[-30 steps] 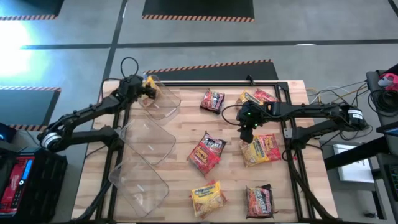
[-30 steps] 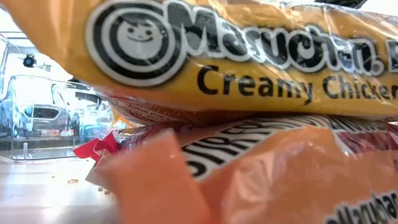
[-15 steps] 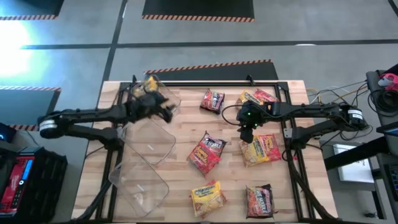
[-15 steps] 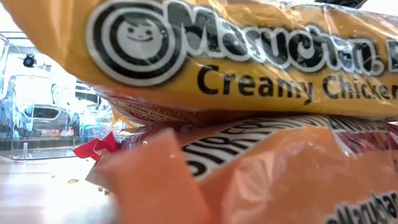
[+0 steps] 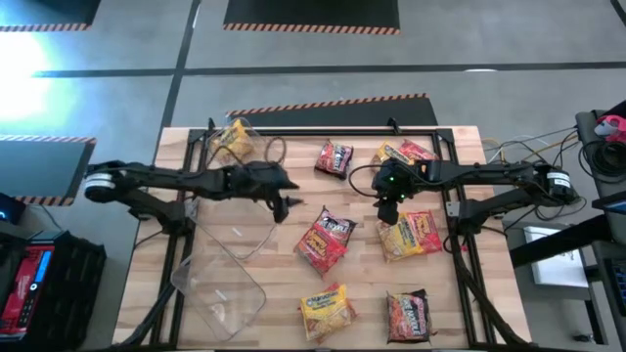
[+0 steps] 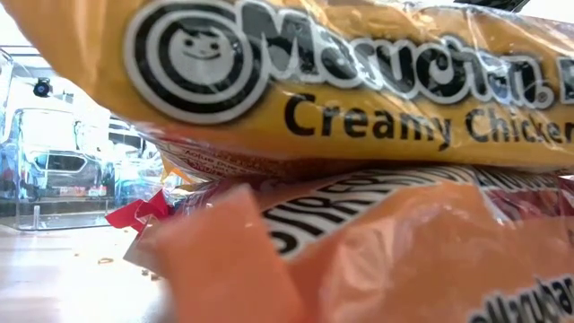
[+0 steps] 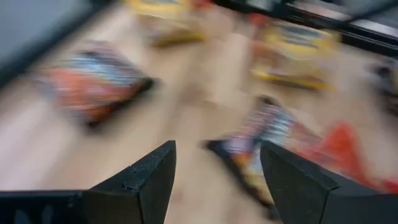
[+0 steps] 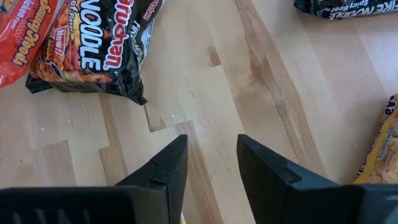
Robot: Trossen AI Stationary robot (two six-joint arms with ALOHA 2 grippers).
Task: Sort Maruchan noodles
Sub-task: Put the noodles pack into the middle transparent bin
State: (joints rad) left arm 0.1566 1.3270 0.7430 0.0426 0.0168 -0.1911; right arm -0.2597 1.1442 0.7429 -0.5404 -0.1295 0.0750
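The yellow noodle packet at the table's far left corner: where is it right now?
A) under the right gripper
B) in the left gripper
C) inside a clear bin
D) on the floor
C: the yellow noodle packet lies inside a clear bin, while the open left gripper holds nothing.

Yellow Maruchan packet [image 6: 359, 81] atop orange packet [image 6: 377, 251], clear bin [image 6: 54, 170] behind
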